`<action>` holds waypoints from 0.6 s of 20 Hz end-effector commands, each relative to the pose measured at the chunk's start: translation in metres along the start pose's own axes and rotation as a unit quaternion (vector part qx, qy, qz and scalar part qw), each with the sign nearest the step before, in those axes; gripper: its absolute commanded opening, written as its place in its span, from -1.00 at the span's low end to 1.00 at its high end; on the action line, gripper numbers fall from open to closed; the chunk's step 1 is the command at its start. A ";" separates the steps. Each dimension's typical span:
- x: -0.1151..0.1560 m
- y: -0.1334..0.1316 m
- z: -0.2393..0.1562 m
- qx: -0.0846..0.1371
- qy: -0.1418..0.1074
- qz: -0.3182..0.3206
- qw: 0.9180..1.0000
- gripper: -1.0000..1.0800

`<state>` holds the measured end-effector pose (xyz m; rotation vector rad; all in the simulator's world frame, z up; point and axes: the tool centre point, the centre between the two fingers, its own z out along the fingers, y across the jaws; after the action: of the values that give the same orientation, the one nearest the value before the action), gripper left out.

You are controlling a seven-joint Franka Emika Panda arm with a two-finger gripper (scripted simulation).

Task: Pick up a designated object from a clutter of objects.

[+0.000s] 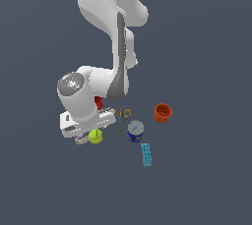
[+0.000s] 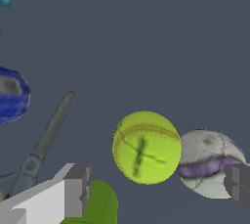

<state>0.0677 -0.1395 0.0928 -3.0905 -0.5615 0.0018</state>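
Two grey fingers (image 2: 77, 189) of the gripper (image 2: 158, 189) spread wide, empty; yellow-green seamed tennis ball (image 2: 145, 147) between them, white-purple ball (image 2: 210, 162) touching at its 3 o'clock.

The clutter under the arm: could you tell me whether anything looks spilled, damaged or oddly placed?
Nothing stands out. The yellow-green ball sits intact right beside the white-and-purple ball; the scissors lie flat, and the blue can and orange cup stand upright.

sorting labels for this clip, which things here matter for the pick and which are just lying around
Belongs to the job:
- yellow-green ball, the one to pick
- gripper, open, fingers either side of the ball

Just lying about:
- white-purple ball, right beside the target
- green cup
- scissors
- blue can
- cyan block
- orange cup
- red cup
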 end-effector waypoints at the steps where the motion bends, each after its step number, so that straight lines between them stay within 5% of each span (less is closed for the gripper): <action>1: 0.000 0.000 0.000 0.000 0.000 0.000 1.000 0.92; 12: -0.001 0.000 0.041 0.000 0.000 -0.001 1.000 0.92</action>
<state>0.0722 -0.1398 0.0675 -3.0952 -0.5689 -0.0217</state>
